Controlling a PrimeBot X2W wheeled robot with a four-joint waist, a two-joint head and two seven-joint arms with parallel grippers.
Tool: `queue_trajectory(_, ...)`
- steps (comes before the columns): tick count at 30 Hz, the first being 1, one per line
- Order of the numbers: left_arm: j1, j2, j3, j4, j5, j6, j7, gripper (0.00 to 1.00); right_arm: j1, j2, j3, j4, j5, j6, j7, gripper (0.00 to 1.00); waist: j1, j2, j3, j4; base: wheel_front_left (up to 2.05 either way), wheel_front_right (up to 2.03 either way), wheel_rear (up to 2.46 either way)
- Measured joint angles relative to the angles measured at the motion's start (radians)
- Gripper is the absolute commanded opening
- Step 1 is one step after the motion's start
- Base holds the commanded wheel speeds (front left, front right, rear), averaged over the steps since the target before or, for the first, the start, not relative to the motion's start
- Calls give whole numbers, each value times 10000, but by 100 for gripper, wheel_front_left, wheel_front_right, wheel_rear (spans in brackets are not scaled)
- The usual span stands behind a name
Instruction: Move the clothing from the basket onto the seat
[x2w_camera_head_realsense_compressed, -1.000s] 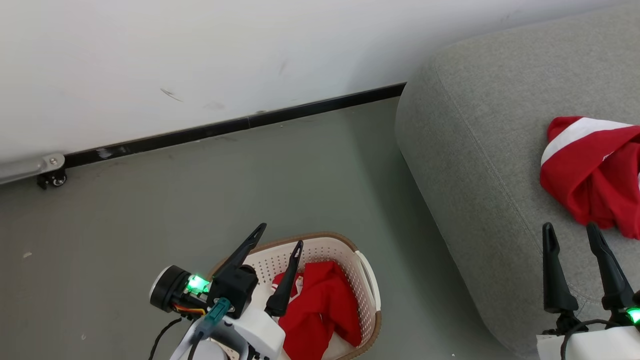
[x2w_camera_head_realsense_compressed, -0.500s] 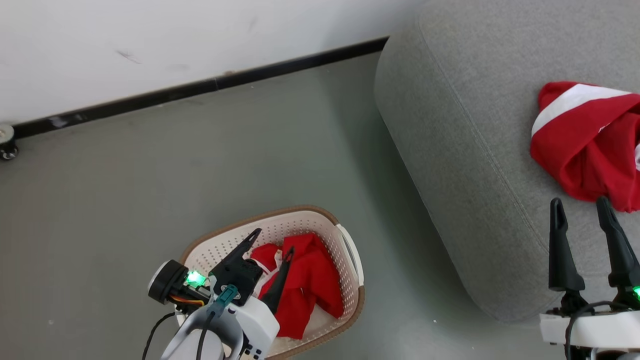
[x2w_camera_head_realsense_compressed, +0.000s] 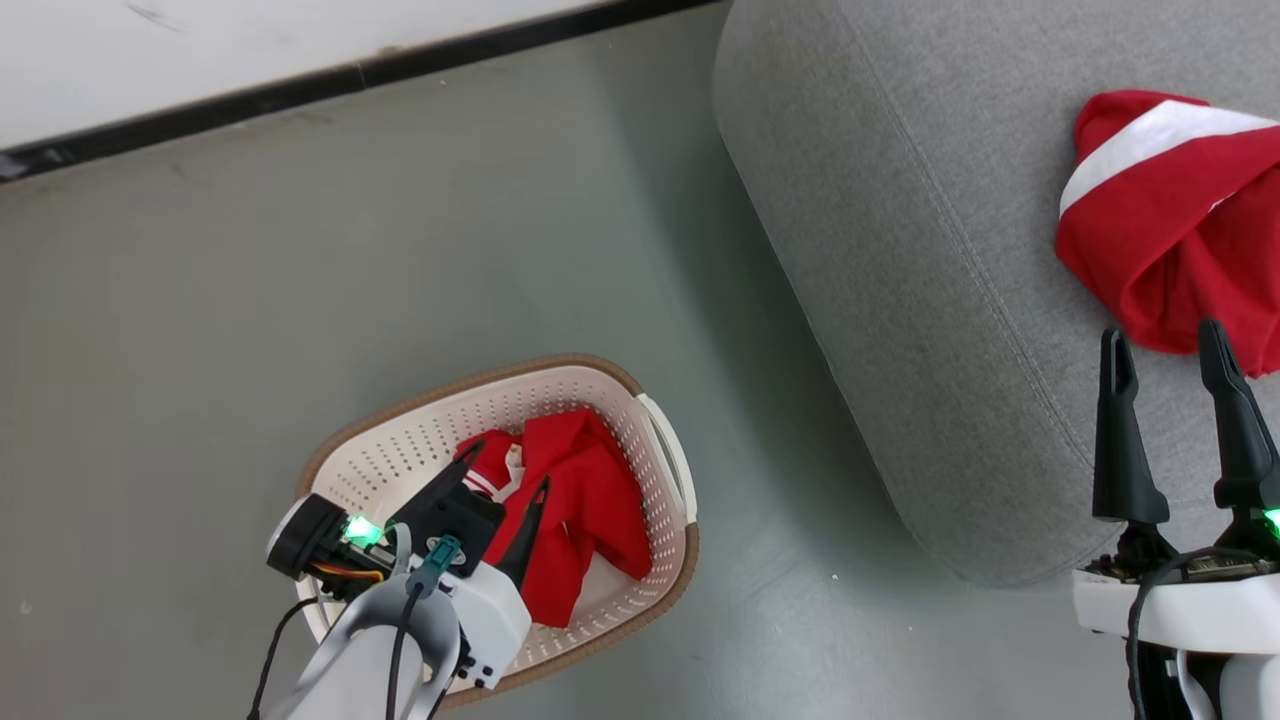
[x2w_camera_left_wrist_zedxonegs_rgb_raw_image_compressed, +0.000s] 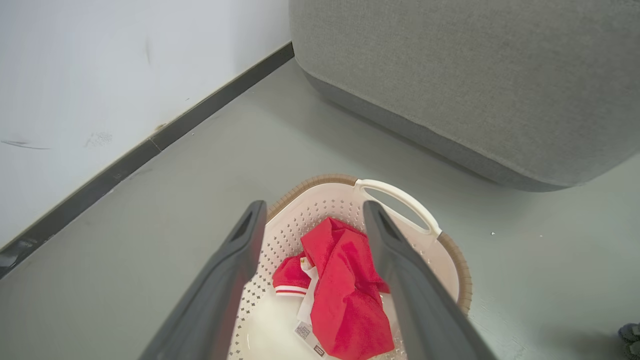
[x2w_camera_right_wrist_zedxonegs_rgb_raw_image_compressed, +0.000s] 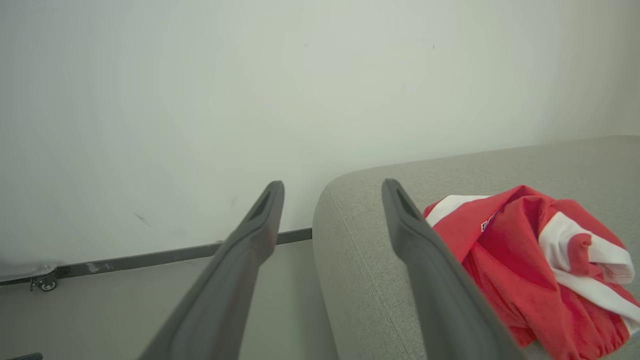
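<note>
LAUNDRY RUN: The robot's left tool hangs over the basket on the grey floor. Its 2 dark fingers are spread wide and hold nothing, and 1 red garment lies crumpled in the basket's bottom beneath them. A second red garment, crossed by a broad white stripe, lies bunched on the seat. It sits just beyond the right tool, which is likewise spread wide and empty above the seat's near edge.

In the left wrist view the basket garment shows between the 2 fingers, with a white label poking out beside it and a striped cuff to one side. The cloth looks light, thin and limp. It should fold and drape once lifted instead of keeping a shape, and a trailing end could catch on the basket's rim.

The best hold is probably the raised ridge of folds at the heap's centre, pinched deep enough to trap several layers. The flat cuff and the loose label look like poorer grips. Of the 2 garments in view, 1 is already on the seat.
</note>
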Motion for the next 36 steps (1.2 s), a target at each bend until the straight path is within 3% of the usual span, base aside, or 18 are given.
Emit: queue_trajectory(36, -1556, 201, -35, 1668, 546, 468, -355, 100, -2394, 0, 397, 830, 510, 2, -522, 100, 0, 0, 2819, -605, 0, 0, 0)
